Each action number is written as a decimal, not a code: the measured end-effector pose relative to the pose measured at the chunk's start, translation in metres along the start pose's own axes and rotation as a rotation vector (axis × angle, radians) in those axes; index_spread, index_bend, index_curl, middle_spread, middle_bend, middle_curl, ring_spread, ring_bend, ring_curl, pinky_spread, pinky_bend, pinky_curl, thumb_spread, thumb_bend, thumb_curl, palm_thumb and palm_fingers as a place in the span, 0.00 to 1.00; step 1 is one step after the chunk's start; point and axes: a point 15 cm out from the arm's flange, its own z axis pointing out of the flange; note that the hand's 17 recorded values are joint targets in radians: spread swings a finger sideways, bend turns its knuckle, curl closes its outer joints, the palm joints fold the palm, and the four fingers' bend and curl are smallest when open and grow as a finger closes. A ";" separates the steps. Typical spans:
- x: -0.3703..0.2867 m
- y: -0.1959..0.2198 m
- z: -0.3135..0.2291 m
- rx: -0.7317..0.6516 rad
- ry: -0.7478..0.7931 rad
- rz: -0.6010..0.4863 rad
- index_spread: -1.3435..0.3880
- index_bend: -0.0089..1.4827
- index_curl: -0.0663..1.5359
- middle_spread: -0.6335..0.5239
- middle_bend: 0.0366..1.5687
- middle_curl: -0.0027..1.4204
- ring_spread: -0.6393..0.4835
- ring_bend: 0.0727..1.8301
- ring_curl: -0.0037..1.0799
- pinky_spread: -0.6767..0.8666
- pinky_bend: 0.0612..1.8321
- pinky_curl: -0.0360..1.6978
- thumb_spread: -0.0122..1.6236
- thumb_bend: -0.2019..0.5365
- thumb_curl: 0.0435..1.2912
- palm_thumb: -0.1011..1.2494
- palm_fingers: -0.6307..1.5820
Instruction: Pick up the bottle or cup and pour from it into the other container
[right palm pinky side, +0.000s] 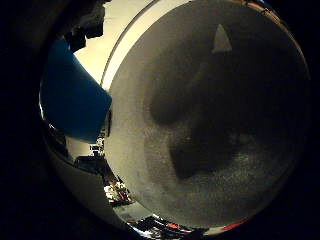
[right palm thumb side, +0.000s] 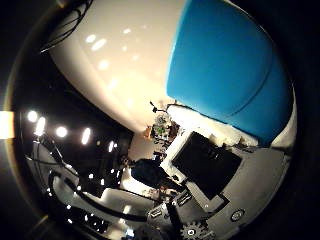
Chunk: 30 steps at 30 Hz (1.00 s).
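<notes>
Gleaming white tabletop (right palm thumb side: 115, 60), blue cup (right palm thumb side: 225, 65) close to palm; fingers' state unclear

**Matt blue beside glossy white**

The blue cup (right palm thumb side: 225, 65) is showing a smooth, matt, plastic-looking wall. The white surface (right palm thumb side: 120, 65) beside it is gleaming glossy, reflecting lamps. A grey surface (right palm pinky side: 210, 125) is looking grainy and dull. The hand (right palm thumb side: 210, 170) is showing white and black plastic-looking parts.
</notes>
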 end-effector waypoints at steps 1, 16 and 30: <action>-0.005 -0.002 0.000 -0.005 0.006 -0.010 0.44 0.15 0.69 0.26 0.53 0.66 0.32 0.65 0.60 0.13 0.60 0.39 0.48 0.24 0.45 0.71 0.68; -0.127 -0.031 0.056 -0.187 0.064 -0.224 0.43 0.13 0.74 0.25 0.52 0.68 0.31 0.65 0.62 0.13 0.59 0.43 0.46 0.23 0.47 0.71 0.67; -0.237 -0.029 0.131 -0.388 0.254 -0.399 0.43 0.13 0.74 0.24 0.51 0.70 0.31 0.66 0.63 0.12 0.59 0.46 0.45 0.23 0.47 0.72 0.66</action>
